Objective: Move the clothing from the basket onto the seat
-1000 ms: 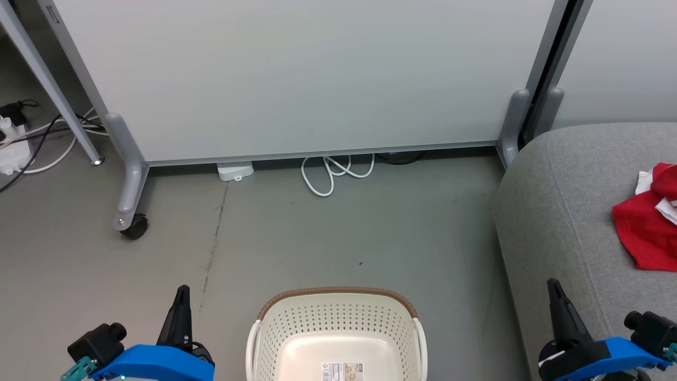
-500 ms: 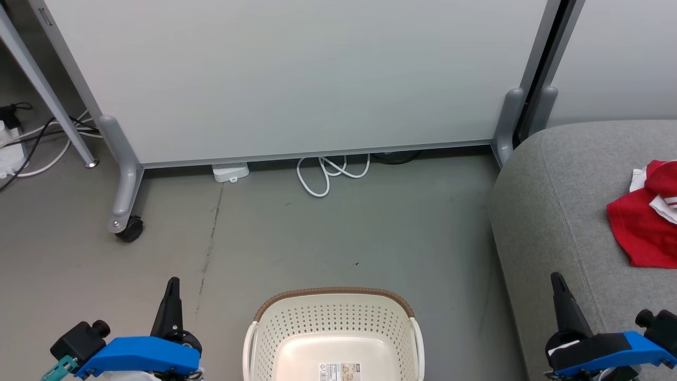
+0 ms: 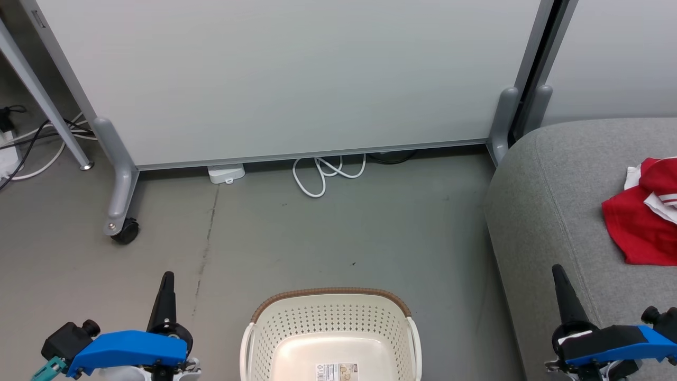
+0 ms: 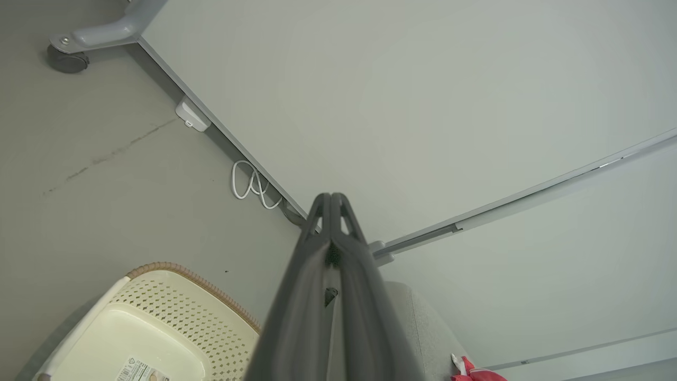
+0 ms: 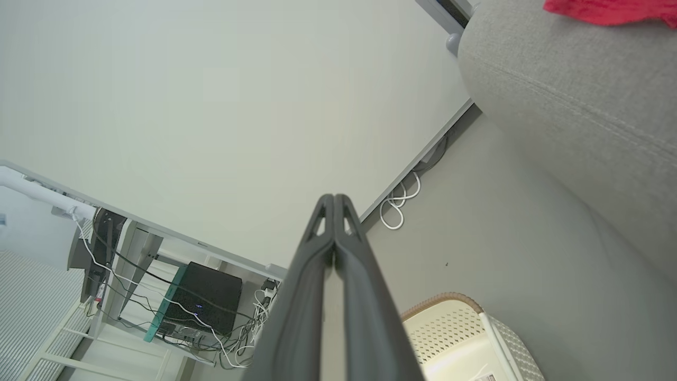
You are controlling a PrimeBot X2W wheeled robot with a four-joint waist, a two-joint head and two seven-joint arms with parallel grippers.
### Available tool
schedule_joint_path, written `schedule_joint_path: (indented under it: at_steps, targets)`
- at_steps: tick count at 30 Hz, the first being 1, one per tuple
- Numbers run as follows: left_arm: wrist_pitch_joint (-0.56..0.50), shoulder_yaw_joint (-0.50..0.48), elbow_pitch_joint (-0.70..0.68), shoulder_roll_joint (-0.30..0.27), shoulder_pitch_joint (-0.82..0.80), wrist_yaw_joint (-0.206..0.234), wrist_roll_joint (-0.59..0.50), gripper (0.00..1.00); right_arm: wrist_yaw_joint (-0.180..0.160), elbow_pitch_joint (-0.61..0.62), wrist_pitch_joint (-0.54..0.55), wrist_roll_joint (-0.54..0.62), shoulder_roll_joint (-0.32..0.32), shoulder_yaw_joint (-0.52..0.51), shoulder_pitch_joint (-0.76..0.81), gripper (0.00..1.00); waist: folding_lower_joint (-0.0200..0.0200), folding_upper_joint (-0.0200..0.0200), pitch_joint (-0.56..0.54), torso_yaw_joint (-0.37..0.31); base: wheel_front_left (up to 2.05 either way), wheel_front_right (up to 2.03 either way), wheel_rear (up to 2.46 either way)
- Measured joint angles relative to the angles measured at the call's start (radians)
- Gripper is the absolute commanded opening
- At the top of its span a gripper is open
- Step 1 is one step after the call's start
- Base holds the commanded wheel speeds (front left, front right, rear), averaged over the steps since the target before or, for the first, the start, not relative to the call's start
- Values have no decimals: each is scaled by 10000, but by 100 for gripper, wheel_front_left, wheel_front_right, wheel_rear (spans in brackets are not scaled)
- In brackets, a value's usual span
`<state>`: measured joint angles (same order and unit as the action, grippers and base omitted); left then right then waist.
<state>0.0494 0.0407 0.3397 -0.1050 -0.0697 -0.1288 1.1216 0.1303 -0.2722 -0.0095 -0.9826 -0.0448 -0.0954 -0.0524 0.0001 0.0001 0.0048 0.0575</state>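
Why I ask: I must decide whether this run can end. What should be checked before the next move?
1. Basket emptied of clothing: ok in what shows. Its floor bears a label only, and its near end is cut off by the head view's edge.
2. Clothing on the seat: ok, red fabric lies on the grey cushion.
3. All of the clothing on the seat: cannot tell, it runs past the picture's right edge.
4. Left gripper shut, holding nothing: ok.
5. Right gripper shut, holding nothing: ok.
6. White cable apart from basket and grippers: ok, it lies by the foot of the panel.
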Motion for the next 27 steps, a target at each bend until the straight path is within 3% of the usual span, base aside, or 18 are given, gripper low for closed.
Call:
schedule_joint_path:
  at_steps: [27]
  targets:
    - [-746,-692,-430,234,-154,0,2253,0,0,111,552,-2884,-8,-84,-225,0,-1,0,-6,-224,0,0,0]
